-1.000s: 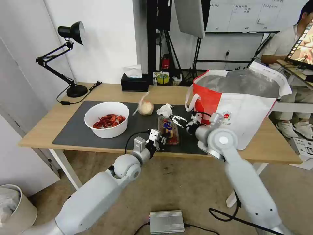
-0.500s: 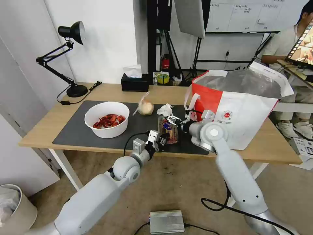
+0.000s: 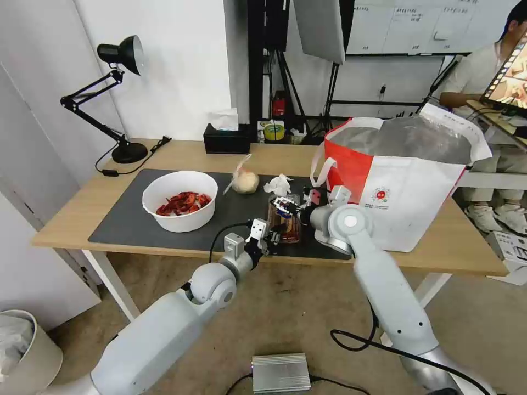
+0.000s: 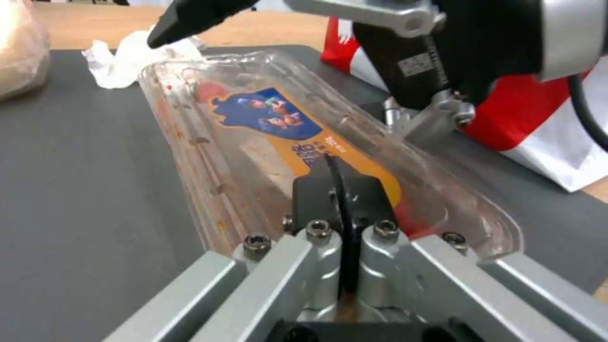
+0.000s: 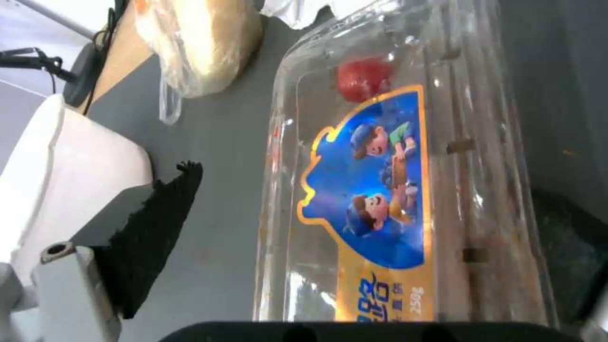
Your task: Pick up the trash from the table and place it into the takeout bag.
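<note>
Bright, even room light; wrist views soft, close parts blurred

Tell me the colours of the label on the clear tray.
Blue with an orange border, clearest in the right wrist view.

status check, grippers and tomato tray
Left gripper shut on tray's near end. Right gripper open over its far end. Bag beside it.

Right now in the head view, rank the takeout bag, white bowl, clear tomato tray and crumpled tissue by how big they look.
1. takeout bag, by far the largest
2. white bowl
3. clear tomato tray, partly hidden by the grippers, so its rank is less sure
4. crumpled tissue, the smallest
</note>
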{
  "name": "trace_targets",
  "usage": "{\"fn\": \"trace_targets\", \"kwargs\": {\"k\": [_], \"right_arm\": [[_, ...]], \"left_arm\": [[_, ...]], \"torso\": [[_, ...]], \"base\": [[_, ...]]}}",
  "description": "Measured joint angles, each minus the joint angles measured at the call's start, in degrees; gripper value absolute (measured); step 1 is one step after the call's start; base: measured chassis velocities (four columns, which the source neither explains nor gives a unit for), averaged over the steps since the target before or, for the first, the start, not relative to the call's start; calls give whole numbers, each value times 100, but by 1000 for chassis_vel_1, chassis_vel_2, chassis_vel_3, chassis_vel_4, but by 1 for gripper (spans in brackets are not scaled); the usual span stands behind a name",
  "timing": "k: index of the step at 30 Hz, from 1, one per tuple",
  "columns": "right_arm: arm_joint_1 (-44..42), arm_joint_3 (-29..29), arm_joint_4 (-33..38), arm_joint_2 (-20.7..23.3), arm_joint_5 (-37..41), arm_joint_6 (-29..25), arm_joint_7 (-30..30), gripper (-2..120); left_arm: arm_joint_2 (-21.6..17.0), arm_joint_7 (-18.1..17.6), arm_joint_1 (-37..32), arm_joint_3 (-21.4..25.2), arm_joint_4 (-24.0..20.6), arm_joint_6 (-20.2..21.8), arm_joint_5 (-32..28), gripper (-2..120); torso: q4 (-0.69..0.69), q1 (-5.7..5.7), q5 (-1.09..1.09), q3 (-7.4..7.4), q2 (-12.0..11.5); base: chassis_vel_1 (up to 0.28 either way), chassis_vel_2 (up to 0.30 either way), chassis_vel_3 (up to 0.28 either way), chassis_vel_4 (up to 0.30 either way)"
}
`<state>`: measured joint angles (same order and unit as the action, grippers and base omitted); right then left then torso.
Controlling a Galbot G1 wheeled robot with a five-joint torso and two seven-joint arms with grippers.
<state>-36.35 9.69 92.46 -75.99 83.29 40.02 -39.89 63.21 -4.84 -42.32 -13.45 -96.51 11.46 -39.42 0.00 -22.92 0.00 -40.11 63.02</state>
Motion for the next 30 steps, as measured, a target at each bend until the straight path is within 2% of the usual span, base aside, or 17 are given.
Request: {"fn": "trace_targets", "kwargs": {"k": [25,30], "right_arm": [[48,-12,-199,-84,-122,45,200,100],[-46,38,-170,-61,-109,113,412,100]], "left_arm": [[35,-4,-17,14,-24,-15,-2,0],[33,-4,-17,22,-28,-24,-2,0]], "torso": [[-1,0,0,0,0],[-1,1,0,1,1]], "base": [[0,0,0,0],[0,0,0,0]]}}
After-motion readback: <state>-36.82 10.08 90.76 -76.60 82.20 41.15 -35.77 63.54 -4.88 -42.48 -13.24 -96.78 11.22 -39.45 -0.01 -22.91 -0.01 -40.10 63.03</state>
